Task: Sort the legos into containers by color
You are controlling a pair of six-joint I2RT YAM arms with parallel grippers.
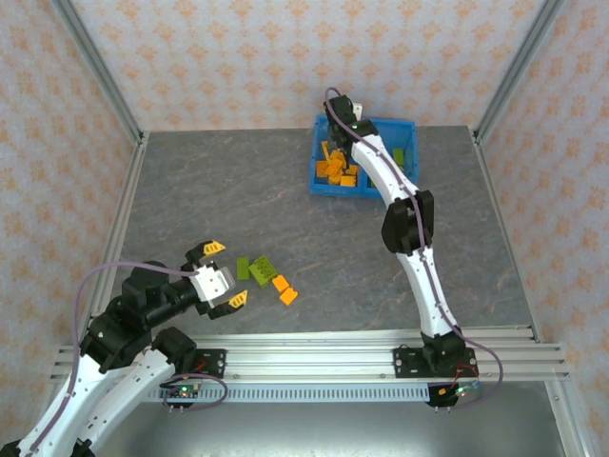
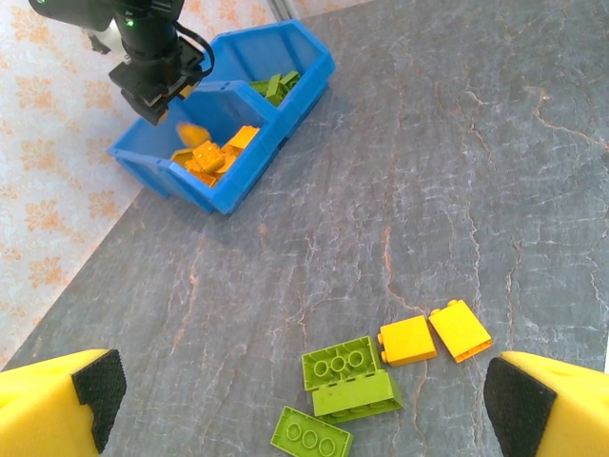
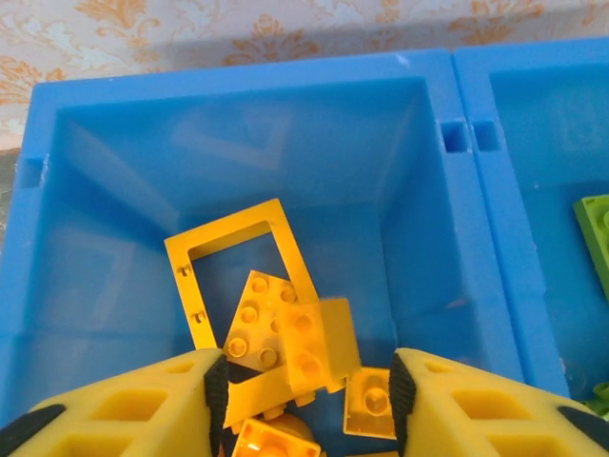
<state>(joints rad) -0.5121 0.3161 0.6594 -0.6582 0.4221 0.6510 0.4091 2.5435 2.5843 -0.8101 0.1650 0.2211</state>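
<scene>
The blue bin [image 1: 328,188] sits at the far edge of the tabletop [image 1: 238,200], a bit right of the middle. The right gripper [image 3: 309,381] hangs over the bin's left compartment [image 3: 238,124], the one with the orange legos. Its two fingers [image 3: 143,409] stand apart. A small orange brick [image 3: 319,345] is between them, with a gap on each side. The brick looks blurry, so I think it is falling in. Under it lie the orange frame piece [image 3: 221,228] and more orange bricks. The right compartment [image 3: 542,143] has green legos [image 3: 595,238] in it.

To do this step well, I think the gripper should be right over the middle of the orange side. It should be away from the middle wall [image 3: 476,190], so the brick cannot bounce over to the green side. After that, going straight up would keep the fingers from bumping the blue walls.

The left gripper [image 1: 226,274] is wide open and holds nothing. It is well above the table by the near edge, on the left side, right beside the loose legos [image 2: 347,376]. There are three green ones and two orange ones [image 2: 407,340]. They lie close together, so I think a pick there must take just one at a time.
</scene>
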